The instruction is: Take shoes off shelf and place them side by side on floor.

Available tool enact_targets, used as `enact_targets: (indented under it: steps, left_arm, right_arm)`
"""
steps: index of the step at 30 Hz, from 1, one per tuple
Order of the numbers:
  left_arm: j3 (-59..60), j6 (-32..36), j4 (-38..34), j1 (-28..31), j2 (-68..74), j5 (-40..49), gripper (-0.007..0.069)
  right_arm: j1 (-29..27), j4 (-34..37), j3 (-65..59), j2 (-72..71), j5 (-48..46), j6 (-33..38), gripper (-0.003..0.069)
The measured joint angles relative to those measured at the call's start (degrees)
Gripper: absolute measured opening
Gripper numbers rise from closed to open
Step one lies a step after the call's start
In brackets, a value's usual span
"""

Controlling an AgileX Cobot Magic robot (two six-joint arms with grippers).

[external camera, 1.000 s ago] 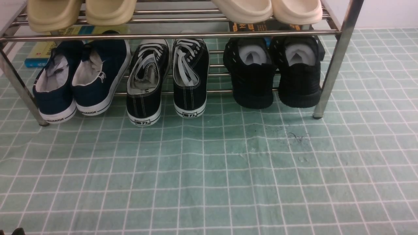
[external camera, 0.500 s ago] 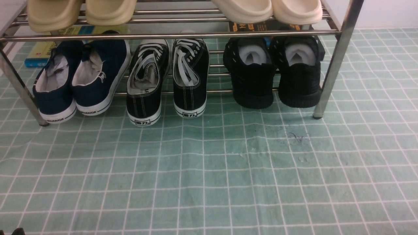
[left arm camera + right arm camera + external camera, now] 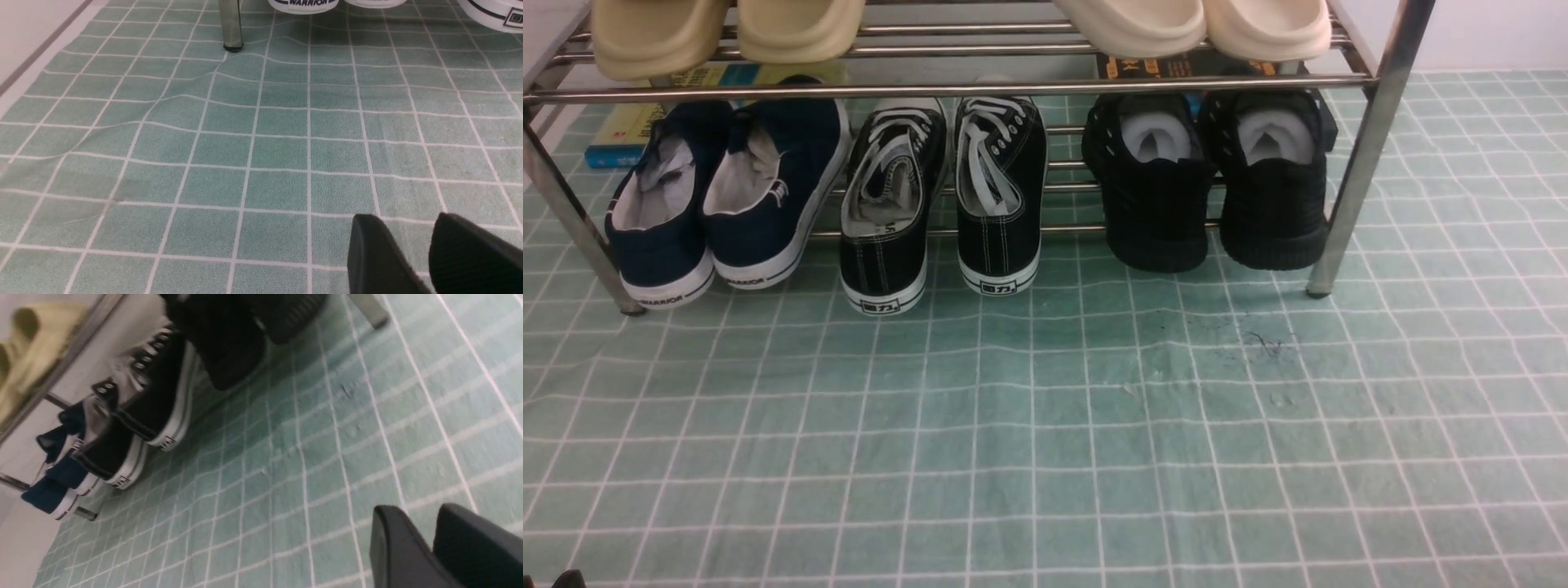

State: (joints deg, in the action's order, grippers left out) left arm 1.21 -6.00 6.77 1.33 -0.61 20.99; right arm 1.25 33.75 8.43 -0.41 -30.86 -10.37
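Knit shoes (image 3: 1160, 204) on round-bar steel shelf (image 3: 947, 88); left gripper (image 3: 406, 220) and right gripper (image 3: 417, 510) slightly apart.

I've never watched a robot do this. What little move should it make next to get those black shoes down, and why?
Probably reach the right fingers forward toward the heels of the all-black shoes. They sit at the right end of the shelf, heels facing the robot, while those fingers hang over the floor, holding nothing.

navy slip-ons (image 3: 768, 180): far left | canvas sneakers (image 3: 1001, 220): just beside | tan slippers (image 3: 654, 37), cream slippers (image 3: 1135, 24): above | book (image 3: 625, 131): behind
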Motion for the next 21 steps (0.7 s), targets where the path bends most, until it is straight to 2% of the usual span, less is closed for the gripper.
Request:
enact_targets:
  steps: [4,6,9,10,11,14,16,17,19,21]
  left_arm:
    - [0.0,0.0,0.0,0.0,0.0,0.0,0.0242]
    - [0.0,0.0,0.0,0.0,0.0,0.0,0.0242]
    - [0.0,0.0,0.0,0.0,0.0,0.0,0.0242]
    - [0.0,0.0,0.0,0.0,0.0,0.0,0.0242]
    - [0.0,0.0,0.0,0.0,0.0,0.0,0.0242]
    - [0.0,0.0,0.0,0.0,0.0,0.0,0.0242]
    - [0.0,0.0,0.0,0.0,0.0,0.0,0.0242]
    - [0.0,0.0,0.0,0.0,0.0,0.0,0.0242]
    - [0.0,0.0,0.0,0.0,0.0,0.0,0.0242]
    - [0.0,0.0,0.0,0.0,0.0,0.0,0.0242]
  right_arm:
    - [0.0,-4.2,9.3,5.1,-0.4,5.2,-0.0001]
    - [0.0,-6.2,12.2,8.8,-1.9,5.8,-0.0011]
    - [0.0,-10.6,19.1,22.7,-12.7,6.5,-0.0005]
    - [0.0,-10.7,19.8,23.5,-13.4,6.5,-0.0004]
    - [0.0,-11.2,22.1,29.1,-18.8,6.8,-0.0001]
    - [0.0,-11.2,25.9,41.0,-25.8,9.9,0.0001]
    - [0.0,-10.1,27.3,44.7,-27.4,12.4,0.0001]
    - [0.0,-7.6,28.6,49.6,-28.2,16.5,0.0002]
    - [0.0,-2.0,30.4,55.0,-28.5,23.0,0.0003]
    - [1.2,7.8,32.8,60.1,-28.4,32.4,0.0003]
